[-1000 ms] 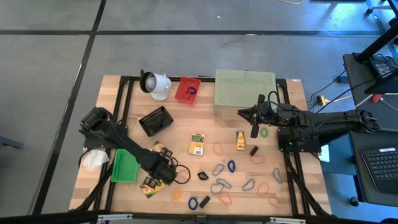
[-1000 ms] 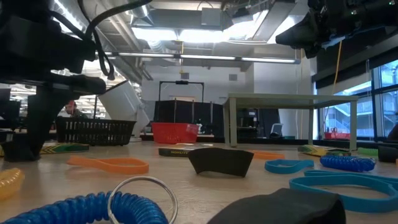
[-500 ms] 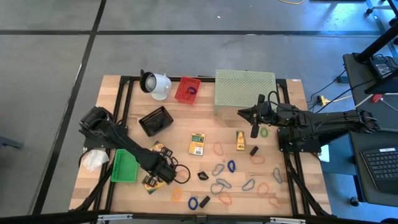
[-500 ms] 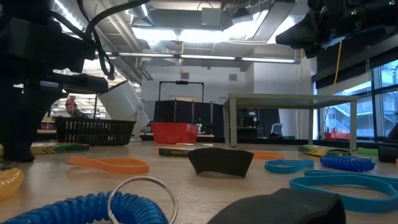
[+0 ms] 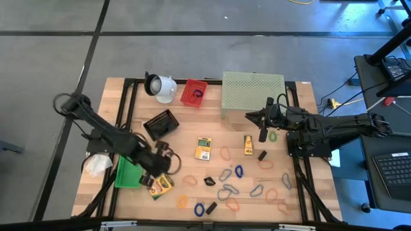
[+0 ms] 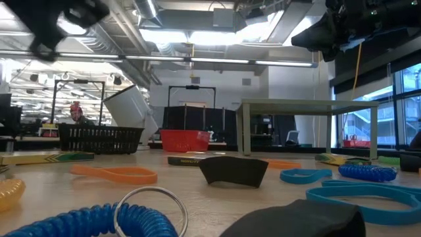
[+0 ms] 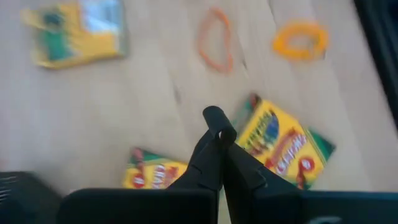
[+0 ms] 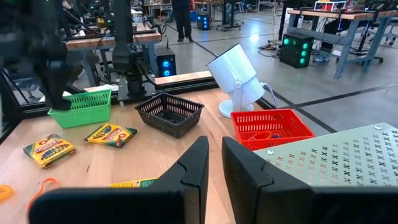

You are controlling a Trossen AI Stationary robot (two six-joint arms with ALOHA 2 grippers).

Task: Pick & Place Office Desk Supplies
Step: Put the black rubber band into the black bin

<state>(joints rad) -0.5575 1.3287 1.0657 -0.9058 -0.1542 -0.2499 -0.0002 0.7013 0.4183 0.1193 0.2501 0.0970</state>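
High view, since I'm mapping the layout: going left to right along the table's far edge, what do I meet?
White cup-shaped object → red basket → pale green mesh stand.

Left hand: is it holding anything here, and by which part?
Nothing. The left hand is shut with no item between its fingers, above two crayon boxes lying on the table.

— Where's the left gripper?
— Near the worktop's front-left corner, raised, fingers pressed together, holding nothing.
— The right gripper?
— Toward the right edge, hanging, fingers narrowly apart.
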